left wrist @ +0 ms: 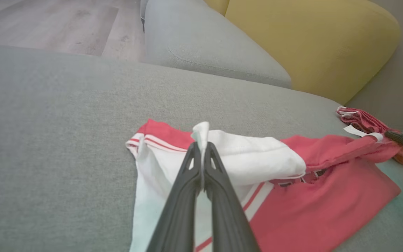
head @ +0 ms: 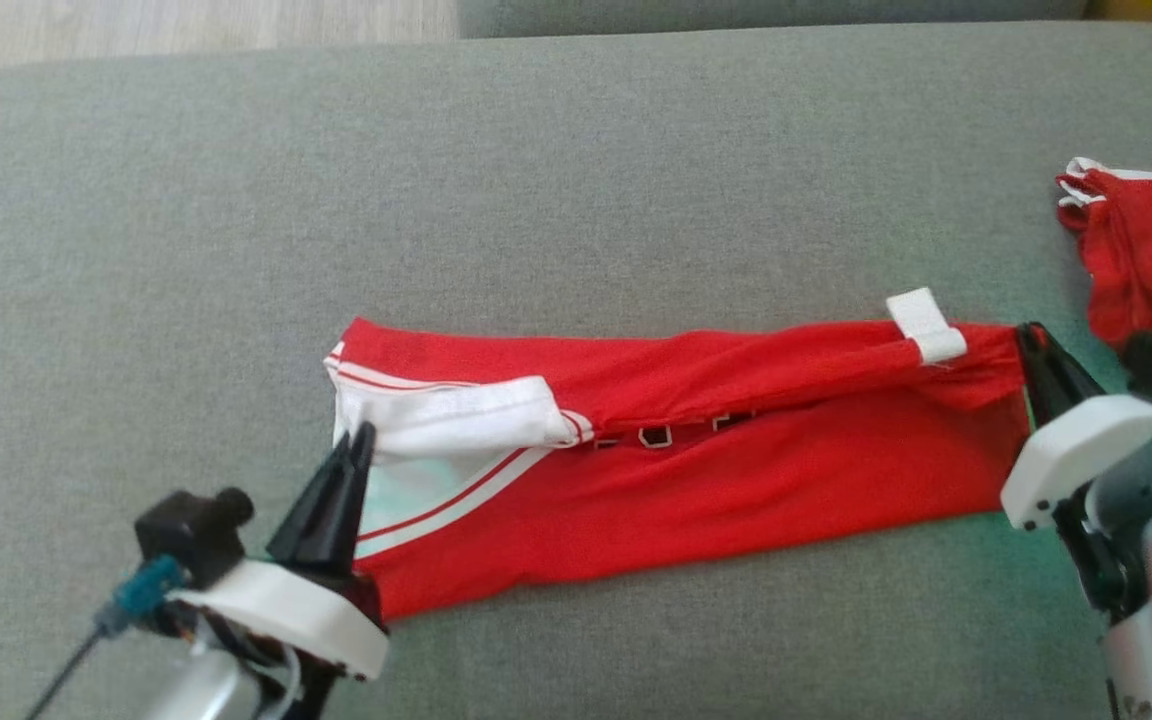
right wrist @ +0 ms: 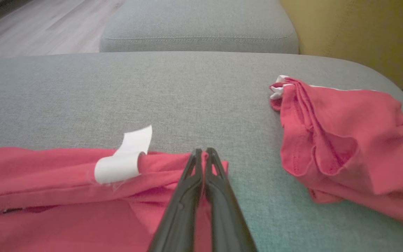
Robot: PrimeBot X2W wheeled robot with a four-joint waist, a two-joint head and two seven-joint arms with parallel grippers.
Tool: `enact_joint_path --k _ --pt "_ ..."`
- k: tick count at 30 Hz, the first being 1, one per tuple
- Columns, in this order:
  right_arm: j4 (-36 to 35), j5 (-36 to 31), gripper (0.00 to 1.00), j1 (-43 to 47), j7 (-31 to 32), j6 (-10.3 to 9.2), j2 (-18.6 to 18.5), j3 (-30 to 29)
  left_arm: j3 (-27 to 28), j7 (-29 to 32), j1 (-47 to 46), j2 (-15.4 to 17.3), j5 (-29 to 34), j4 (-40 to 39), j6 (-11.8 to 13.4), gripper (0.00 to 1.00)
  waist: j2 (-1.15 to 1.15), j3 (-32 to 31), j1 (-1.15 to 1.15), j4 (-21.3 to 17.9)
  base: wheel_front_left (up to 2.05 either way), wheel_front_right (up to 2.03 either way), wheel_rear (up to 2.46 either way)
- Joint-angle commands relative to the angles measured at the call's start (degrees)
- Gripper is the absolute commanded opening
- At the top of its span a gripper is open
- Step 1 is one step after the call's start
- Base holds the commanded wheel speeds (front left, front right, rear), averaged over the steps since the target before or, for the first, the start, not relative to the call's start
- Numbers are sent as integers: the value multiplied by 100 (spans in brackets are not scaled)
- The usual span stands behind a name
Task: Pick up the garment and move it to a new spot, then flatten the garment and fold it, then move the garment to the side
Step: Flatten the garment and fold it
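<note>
So, w/ left gripper (head: pixel 360 436) at 8 o'clock & right gripper (head: pixel 1032 336) at 3 pinching the garment (head: pixel 736 470), lift both evenly.

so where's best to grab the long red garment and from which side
The garment lies as a long flat strip, so probably pinch its two short ends, coming in low from the near side; the left hand and right hand are shut there.
</note>
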Motion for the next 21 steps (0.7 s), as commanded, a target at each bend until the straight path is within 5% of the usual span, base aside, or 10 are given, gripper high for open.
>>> enact_joint_path --k 1,2,3,13,21 --pt "-171 -59 100 1 -138 -4 9 -13 186 -120 -100 62 16 -48 1 37 0 -36 0 -3 0 0 0" --pt "-147 -89 100 41 -199 -4 66 -73 149 -179 -65 34 61 46 11 87 0 -59 0 -3 0 0 0" --pt "-131 -109 100 82 -250 -4 122 -121 139 -243 -23 -7 73 136 32 100 0 -81 0 -4 0 0 0" --pt "-401 -166 100 528 -454 -4 522 -770 351 -816 553 -137 109 268 428 100 0 -287 0 58 0 0 0" --pt "-390 -192 100 632 213 -4 619 -860 580 -971 790 -115 358 -155 902 100 0 -347 0 237 0 0 0"
